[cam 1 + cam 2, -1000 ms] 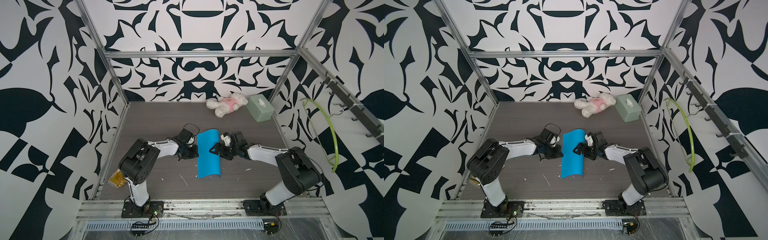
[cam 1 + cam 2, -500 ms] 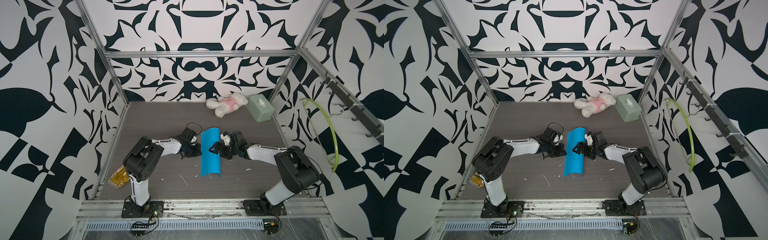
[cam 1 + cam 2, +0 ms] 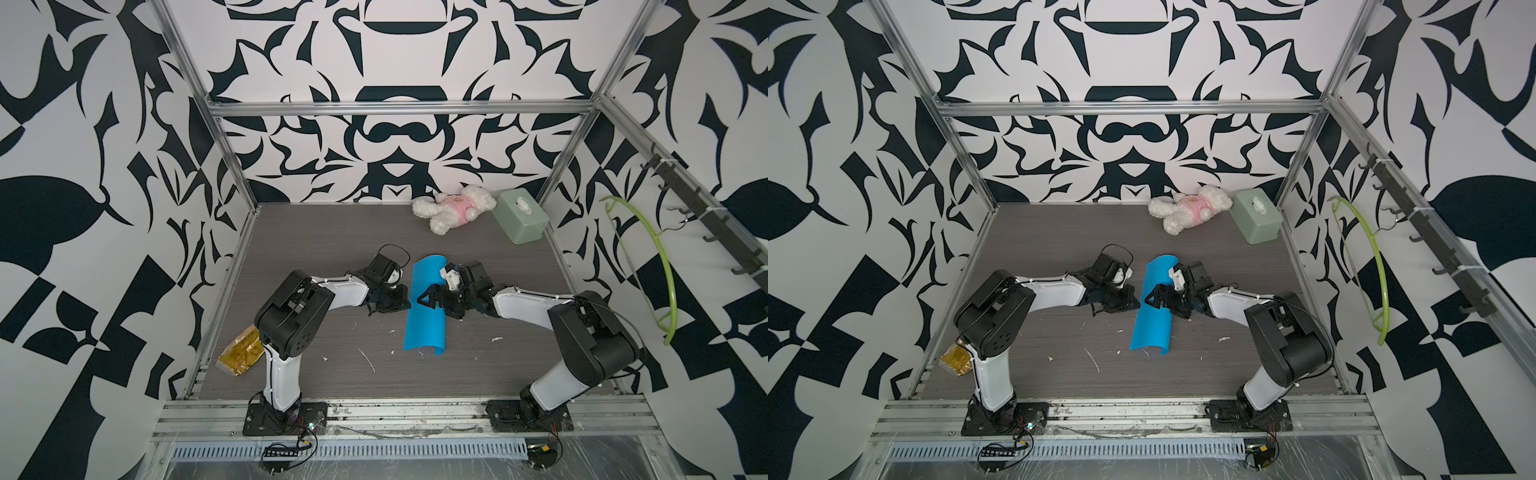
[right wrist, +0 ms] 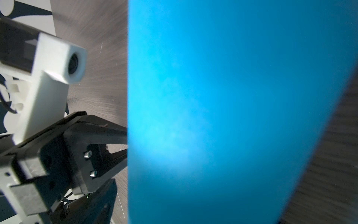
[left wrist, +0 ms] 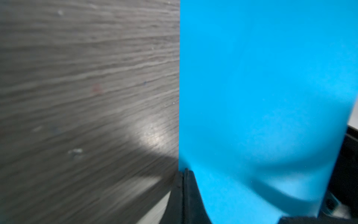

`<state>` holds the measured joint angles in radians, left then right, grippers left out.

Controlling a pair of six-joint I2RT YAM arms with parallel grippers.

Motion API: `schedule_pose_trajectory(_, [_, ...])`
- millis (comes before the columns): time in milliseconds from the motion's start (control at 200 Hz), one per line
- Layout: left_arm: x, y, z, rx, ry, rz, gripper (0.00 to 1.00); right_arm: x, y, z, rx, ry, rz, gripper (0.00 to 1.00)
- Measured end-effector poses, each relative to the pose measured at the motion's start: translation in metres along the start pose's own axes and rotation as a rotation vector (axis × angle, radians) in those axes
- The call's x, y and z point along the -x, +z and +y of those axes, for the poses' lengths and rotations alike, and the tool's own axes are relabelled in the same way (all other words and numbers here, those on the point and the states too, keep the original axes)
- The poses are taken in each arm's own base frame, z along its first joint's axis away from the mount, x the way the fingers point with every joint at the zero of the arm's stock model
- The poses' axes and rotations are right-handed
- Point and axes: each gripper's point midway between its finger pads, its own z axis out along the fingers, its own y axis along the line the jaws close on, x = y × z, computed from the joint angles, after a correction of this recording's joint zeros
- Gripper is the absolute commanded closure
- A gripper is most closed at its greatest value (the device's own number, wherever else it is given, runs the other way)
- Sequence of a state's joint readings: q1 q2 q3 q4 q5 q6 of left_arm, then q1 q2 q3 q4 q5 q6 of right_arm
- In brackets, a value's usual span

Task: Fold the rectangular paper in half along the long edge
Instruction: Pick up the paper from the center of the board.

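Pinching the rectangular paper [image 3: 424, 328] by its edge, left jaws shut; right jaws gape.

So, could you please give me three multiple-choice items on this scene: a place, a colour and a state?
1. Where does the tissue box stand? A) far right corner B) near left corner C) centre
2. What colour is the rectangular paper? A) green B) gold C) blue
3. How does the paper lie? A) flat B) bowed over C) crumpled
Answers: 1 A, by the back wall's right end; 2 C, sky-blue in every view; 3 B, its far end arches, left gripper shut on its edge.
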<state>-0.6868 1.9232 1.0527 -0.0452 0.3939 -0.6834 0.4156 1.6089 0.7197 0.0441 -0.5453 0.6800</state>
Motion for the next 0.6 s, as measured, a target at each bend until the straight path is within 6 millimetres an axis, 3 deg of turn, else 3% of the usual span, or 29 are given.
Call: schedule_pose_trajectory(600, [0.001,0.009,-0.012,-0.032,0.009,0.008,1.00,0.002,0.000,-0.003,-0.029,0.002,0.007,0.12])
